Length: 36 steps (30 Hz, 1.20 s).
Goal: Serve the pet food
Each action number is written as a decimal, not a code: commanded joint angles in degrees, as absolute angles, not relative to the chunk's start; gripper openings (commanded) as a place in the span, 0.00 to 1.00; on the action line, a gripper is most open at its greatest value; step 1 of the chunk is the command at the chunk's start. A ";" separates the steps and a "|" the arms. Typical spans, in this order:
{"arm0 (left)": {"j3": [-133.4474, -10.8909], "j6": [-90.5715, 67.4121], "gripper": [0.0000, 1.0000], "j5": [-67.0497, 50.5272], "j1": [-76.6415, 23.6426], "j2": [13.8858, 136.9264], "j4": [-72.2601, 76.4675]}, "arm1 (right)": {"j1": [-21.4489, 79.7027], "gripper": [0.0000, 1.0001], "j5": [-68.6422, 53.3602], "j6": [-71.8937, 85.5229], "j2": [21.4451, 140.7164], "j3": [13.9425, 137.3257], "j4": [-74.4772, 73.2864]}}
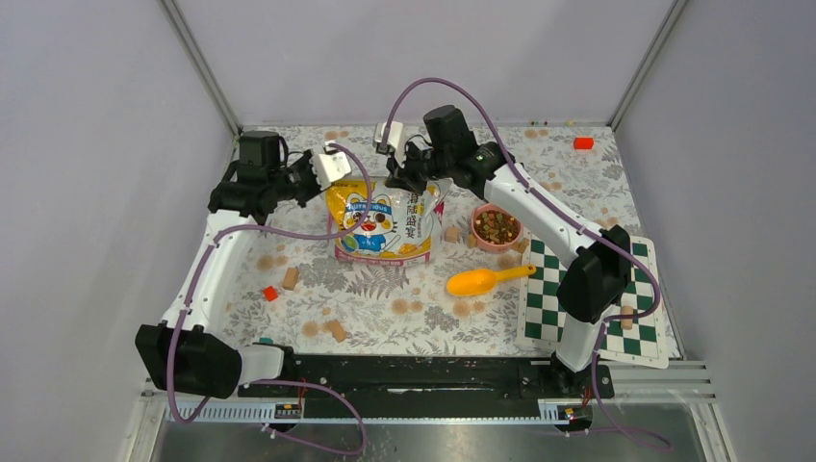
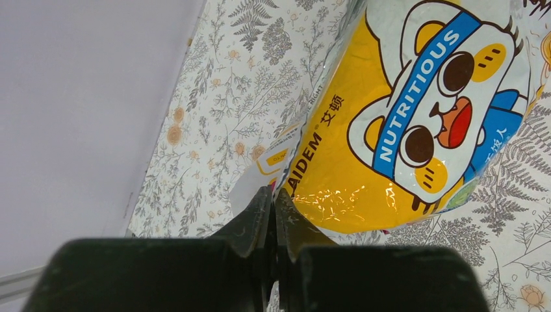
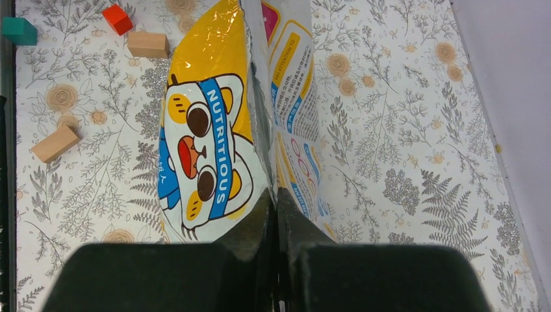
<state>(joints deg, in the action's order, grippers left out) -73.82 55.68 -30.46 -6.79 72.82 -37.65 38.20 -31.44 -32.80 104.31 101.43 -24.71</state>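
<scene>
Count: one bag (image 1: 380, 223), one pink bowl (image 1: 497, 246), one orange scoop (image 1: 478, 281), two red blocks (image 1: 583, 142), at least four wooden blocks (image 1: 290, 279).
Bowl, right of the bag, holds the pet food (image 1: 497, 225): small brown, reddish and tan pellets.
Left gripper (image 2: 271, 195) and right gripper (image 3: 276, 198) are each pinched closed on the bag's far edge.

One bag (image 1: 380, 226), just the one. One pink bowl (image 1: 496, 247), and the kibble (image 1: 497, 225) heaped in it is far too many to count. One orange scoop (image 1: 486, 280). One checkered mat (image 1: 544, 313). A red block (image 1: 583, 142) far right, a red block (image 1: 270, 294) near left: that's two. One teal block (image 3: 18, 29). Tan wooden blocks (image 1: 290, 279): at least four, perhaps more.
</scene>
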 commanded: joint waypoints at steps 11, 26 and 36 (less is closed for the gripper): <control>-74.07 59.54 0.00 -18.84 -1.50 70.56 -36.99 | 29.30 0.05 -17.68 -39.01 96.66 105.65 -42.90; -73.38 57.98 0.00 -26.10 -0.09 68.92 -35.78 | 28.27 0.16 -26.07 -35.28 98.47 111.65 -48.66; -72.71 55.37 0.05 -39.99 -3.15 68.90 -34.23 | 36.08 0.45 -36.35 -26.23 108.24 117.44 -37.43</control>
